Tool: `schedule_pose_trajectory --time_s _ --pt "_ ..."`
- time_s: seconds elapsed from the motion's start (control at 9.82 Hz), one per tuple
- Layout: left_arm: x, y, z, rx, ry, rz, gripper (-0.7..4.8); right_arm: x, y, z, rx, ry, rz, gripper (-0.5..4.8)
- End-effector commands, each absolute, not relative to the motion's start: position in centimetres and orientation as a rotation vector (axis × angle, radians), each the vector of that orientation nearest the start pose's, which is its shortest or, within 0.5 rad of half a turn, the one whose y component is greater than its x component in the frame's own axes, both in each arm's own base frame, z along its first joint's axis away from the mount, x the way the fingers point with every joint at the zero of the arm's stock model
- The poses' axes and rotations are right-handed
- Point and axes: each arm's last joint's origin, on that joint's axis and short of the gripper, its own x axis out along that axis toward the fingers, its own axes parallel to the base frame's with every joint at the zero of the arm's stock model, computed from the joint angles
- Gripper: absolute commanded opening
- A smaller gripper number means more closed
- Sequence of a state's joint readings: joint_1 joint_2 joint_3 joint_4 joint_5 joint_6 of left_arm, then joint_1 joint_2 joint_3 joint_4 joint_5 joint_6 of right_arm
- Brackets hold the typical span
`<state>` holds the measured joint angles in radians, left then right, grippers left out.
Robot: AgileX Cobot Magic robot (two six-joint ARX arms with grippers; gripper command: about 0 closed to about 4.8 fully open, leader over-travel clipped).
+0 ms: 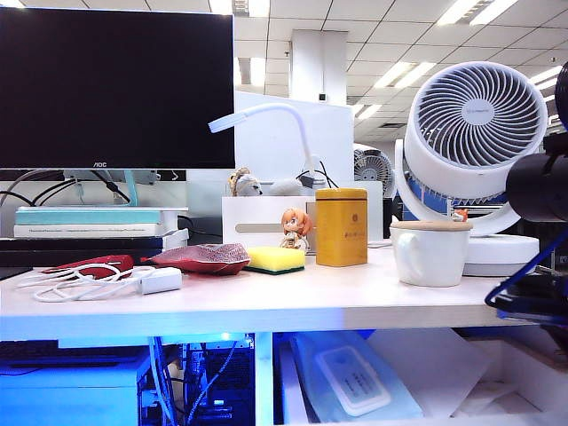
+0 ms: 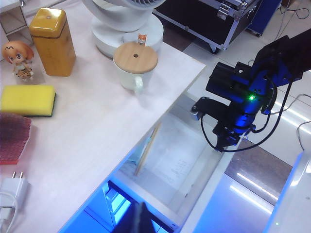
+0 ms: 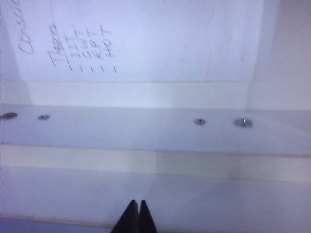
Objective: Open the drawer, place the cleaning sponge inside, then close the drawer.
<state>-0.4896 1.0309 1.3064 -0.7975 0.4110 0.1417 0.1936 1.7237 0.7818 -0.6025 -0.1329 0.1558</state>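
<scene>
From the exterior camera, the cleaning sponge (image 1: pixel 276 259) lies flat on the desk (image 1: pixel 266 297), between a dark red cloth (image 1: pixel 206 257) and a yellow tin (image 1: pixel 341 227), with a small figurine (image 1: pixel 295 229) just behind it and a lidded white mug (image 1: pixel 431 251) farther right; only a dark part of the right arm shows at the right edge, and no hand can be picked out here. The left wrist camera looks down on the same desk and shows the drawer (image 2: pixel 170 170) already pulled out below the desk edge, a sheet of paper on its floor, and the right arm's hand (image 2: pixel 227 143) down at the drawer's outer front; the left hand (image 2: pixel 141 218) shows only as dark closed tips, high over the near end of the drawer and holding nothing, well apart from the sponge (image 2: pixel 27 100). The right wrist camera sits close over the drawer's white front rail (image 3: pixel 155 131) with its row of screws, and the right hand (image 3: pixel 136 216) has its fingertips pressed together, empty, at that rail. Judged from this, the opening is about done and the sponge is untouched, so the next care is fetching it: the left hand is nearer, and should spread its jaws before coming down, take the block across its short sides without nudging the figurine or cloth, and the right hand should clear the drawer mouth first.
</scene>
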Motion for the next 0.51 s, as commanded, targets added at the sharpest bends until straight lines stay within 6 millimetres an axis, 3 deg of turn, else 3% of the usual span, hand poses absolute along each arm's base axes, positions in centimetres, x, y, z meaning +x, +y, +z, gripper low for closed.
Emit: schedule_pose_trajectory --time_s 0.1,0.51 --pt "15.8 -9.7 41.0 0.153 0.457 -0.922 -0.05 24.4 5.2 10.6 0.074 1.624 0.130 -0.06" --pt "15.8 -9.7 41.0 0.153 0.457 -0.922 -0.05 23.3 5.2 10.7 0.109 1.744 0.149 -0.06"
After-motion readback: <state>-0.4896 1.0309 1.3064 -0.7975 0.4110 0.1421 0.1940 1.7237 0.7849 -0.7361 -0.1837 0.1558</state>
